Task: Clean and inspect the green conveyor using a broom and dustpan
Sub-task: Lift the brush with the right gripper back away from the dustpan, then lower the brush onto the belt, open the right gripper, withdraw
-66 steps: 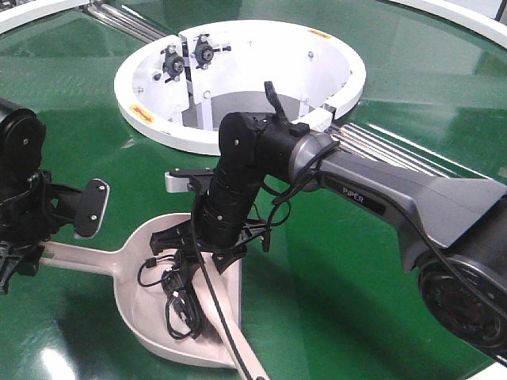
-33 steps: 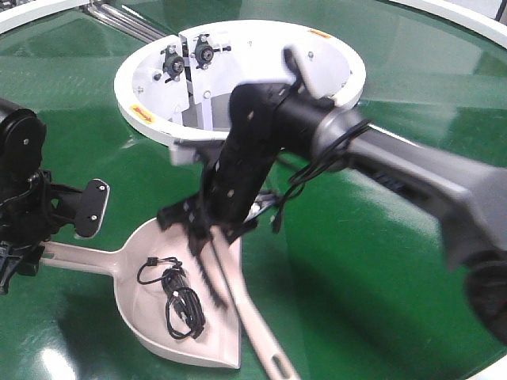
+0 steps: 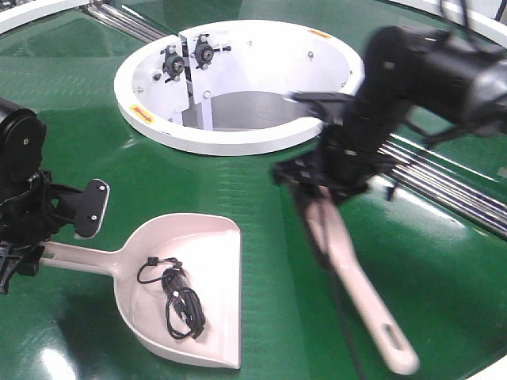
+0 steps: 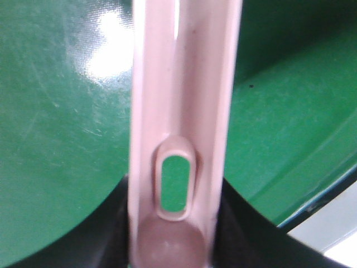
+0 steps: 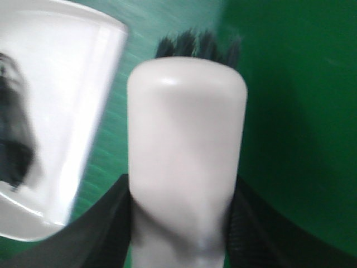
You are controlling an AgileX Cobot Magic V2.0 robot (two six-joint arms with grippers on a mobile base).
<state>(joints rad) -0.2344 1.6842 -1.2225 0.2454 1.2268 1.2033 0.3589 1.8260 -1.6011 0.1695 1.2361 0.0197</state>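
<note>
The pale beige dustpan (image 3: 207,257) lies on the green conveyor (image 3: 444,269), mouth to the right, with a coiled black cable (image 3: 176,297) inside. My left gripper (image 3: 24,255) is shut on the dustpan handle (image 4: 184,100) near its hang hole (image 4: 174,184). To the right of the pan, my right gripper (image 3: 321,186) is shut on the broom (image 3: 356,281), blurred with motion. In the right wrist view the broom (image 5: 187,139) fills the jaws, its dark bristles (image 5: 198,44) beyond and the dustpan (image 5: 67,100) off to the left.
The white ring hub (image 3: 238,142) stands at the back centre, open in the middle, with two black fittings (image 3: 190,55) inside. Metal roller strips (image 3: 447,178) run from the hub toward the right, behind the right arm. A white outer rim (image 3: 32,12) curves at top left.
My right arm has swung the broom from over the dustpan up and away to the right. The cable stays in the pan. The left arm and dustpan have not moved.
</note>
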